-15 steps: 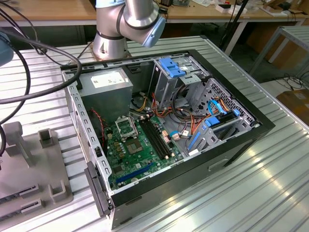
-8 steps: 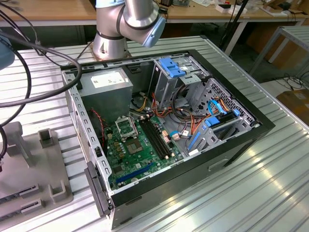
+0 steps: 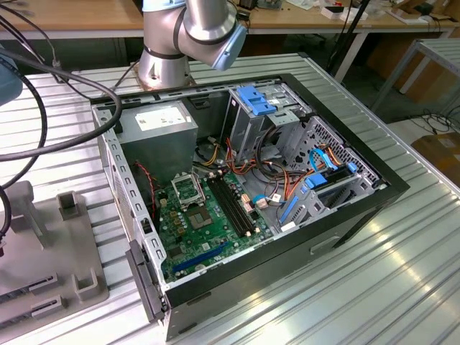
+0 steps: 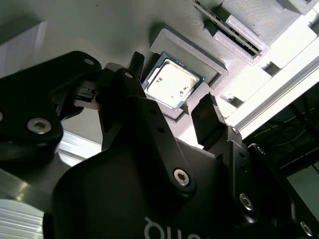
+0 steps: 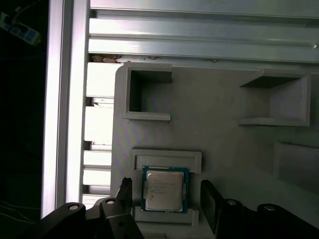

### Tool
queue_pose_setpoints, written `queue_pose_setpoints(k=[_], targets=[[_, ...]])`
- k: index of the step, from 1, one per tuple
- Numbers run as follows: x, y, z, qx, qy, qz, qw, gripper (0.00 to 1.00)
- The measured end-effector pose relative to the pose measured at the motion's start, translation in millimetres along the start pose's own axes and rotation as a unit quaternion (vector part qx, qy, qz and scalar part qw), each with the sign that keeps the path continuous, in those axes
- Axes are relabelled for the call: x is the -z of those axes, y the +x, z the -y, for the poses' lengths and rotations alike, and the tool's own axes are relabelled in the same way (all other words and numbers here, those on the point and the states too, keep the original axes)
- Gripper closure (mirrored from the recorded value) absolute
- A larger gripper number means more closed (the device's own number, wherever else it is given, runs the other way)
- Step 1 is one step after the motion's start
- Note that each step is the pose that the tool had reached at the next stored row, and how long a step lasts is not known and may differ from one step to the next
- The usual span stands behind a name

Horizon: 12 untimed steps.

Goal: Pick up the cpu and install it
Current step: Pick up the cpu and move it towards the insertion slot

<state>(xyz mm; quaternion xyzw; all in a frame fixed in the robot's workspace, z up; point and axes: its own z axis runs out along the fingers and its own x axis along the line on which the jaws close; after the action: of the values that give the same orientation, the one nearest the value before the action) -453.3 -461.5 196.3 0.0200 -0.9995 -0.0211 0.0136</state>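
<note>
An open computer case (image 3: pixel 287 251) lies on its side on a ribbed metal bench (image 3: pixel 374 287), with the arm's (image 3: pixel 187 29) base behind the case's far wall. Inside, a metal-framed socket (image 3: pixel 188 190) sits on the green board between a grey power supply (image 3: pixel 162 129) and long black memory slots (image 3: pixel 233 205), with open board around it. At the exterior view's left, close beside the case, a grey tray (image 3: pixel 43 237) rests on the bench. In both wrist views the gripper (image 5: pixel 167 196) hangs over this tray (image 5: pixel 224 124). The cpu (image 5: pixel 164 189) lies flat, silver face up, in a raised square frame (image 5: pixel 167 155) on the tray. The black fingers (image 5: pixel 210 199) are spread apart, one on each side of the frame, flanking two opposite edges of the cpu without touching it. A strip of frame shows between each finger and the chip. In the second wrist view the cpu (image 4: pixel 173 82) lies between the fingers (image 4: pixel 207 114) of the gripper (image 4: pixel 172 84), its other two edges unobstructed. Bare tray surface lies beyond the frame, then two walled pockets. The tray's edge runs beside bright bench rails, with dark space past the outermost rail.
</note>
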Motion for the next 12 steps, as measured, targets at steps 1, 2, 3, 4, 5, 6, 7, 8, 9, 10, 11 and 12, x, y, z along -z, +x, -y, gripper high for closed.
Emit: queue_pose_setpoints(k=[1,2,3,4,5,6,7,8,9,10,11,12], targets=[[-0.1,0.0,0.0,0.0,0.0002,0.0,1.0,0.34],[-0.2,0.0,-0.1,-0.001,0.0004,0.0,1.0,0.34],[-0.3,0.0,-0.1,-0.001,0.0005,0.0001,1.0,0.34],[-0.4,0.0,-0.1,-0.002,0.0005,0.0001,1.0,0.34],[-0.6,0.0,-0.2,-0.002,0.0005,0.0001,1.0,0.34],[-0.9,0.0,-0.2,-0.002,0.0006,0.0001,1.0,0.34],[-1.3,0.0,-0.2,-0.002,0.0006,0.0001,1.0,0.34],[-1.7,0.0,-0.2,-0.002,0.0006,0.0001,1.0,0.34],[-2.1,-0.1,-0.2,-0.002,0.0006,0.0001,1.0,0.34],[-2.4,-0.1,-0.2,-0.002,0.0006,0.0001,1.0,0.34],[-2.8,-0.1,-0.2,-0.002,0.0006,0.0,1.0,0.34],[-3.2,-0.1,-0.2,-0.002,0.0006,0.0001,1.0,0.34]])
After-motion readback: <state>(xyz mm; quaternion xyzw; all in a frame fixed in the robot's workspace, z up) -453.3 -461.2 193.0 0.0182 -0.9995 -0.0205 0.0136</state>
